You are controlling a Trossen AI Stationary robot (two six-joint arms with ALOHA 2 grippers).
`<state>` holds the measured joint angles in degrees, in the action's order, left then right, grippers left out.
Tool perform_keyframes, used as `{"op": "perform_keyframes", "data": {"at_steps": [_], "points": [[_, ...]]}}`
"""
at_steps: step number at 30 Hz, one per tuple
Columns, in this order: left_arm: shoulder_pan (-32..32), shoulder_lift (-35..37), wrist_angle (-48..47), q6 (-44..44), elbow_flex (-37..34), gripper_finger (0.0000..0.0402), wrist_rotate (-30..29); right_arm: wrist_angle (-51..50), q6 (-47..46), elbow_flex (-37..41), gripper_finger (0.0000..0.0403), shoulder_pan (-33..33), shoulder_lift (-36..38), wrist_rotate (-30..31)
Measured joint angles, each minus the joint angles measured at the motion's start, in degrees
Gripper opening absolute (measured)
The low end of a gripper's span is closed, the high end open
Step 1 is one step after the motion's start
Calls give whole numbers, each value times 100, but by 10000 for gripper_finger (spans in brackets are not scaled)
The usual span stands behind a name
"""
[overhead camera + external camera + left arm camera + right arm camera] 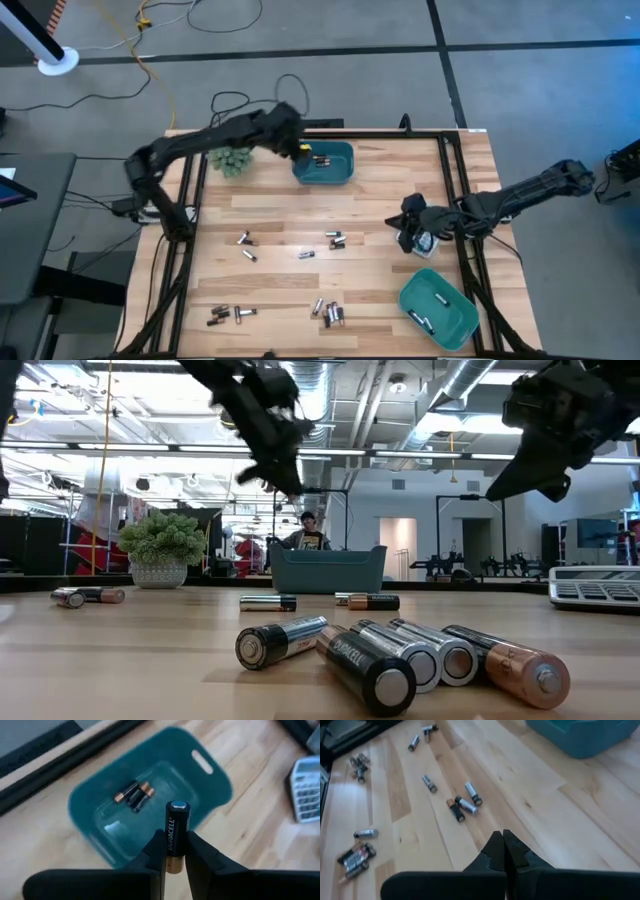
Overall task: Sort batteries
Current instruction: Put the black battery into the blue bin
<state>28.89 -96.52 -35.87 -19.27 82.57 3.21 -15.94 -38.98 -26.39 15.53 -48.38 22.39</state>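
Note:
My left gripper (pixel 175 842) is shut on a black battery (pixel 175 827) over the far teal bin (pixel 100 800), which holds a few batteries (pixel 132 795). In the high view it hangs at that bin's left rim (pixel 303 152). My right gripper (pixel 503 845) is shut and holds nothing. It hovers above the table (pixel 410 215) beside the calculator (pixel 422 241). Loose batteries lie flat on the wood in small groups (pixel 336 239) (pixel 245 240) (pixel 328 312) (pixel 225 315). A second teal bin (pixel 438 308) at the near right corner holds a few cells. My left gripper pinches the black battery between its two fingers (pixel 156 854) at the copper-coloured end (pixel 174 864). The battery lies along the fingers. Its silver end (pixel 178 806) sticks out past the fingertips toward the bin below. It is lifted clear of bin and table.
A small potted plant (pixel 232 160) stands left of the far bin. The calculator (pixel 595 585) lies at the right side. Black rails (pixel 455 170) run along the table's left and right edges. Bare wood shows between the battery groups (pixel 380 270).

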Motion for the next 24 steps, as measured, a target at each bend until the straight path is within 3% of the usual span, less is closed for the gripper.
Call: {"op": "perform_keyframes", "data": {"at_steps": [5,11,17,24], "points": [[143,-1321,-448,762,1299,40,436,193,-2,0,0,-306,-2,0],[157,-2558,-1245,1473,2401,41,450,331,-90,0,0,-605,-2,0],[158,-3216,-1572,1783,2688,42,447,319,-601,0,0,-739,-2,0],[155,-3394,-1588,1924,2695,51,421,316,-662,0,0,-747,-2,0]]}}
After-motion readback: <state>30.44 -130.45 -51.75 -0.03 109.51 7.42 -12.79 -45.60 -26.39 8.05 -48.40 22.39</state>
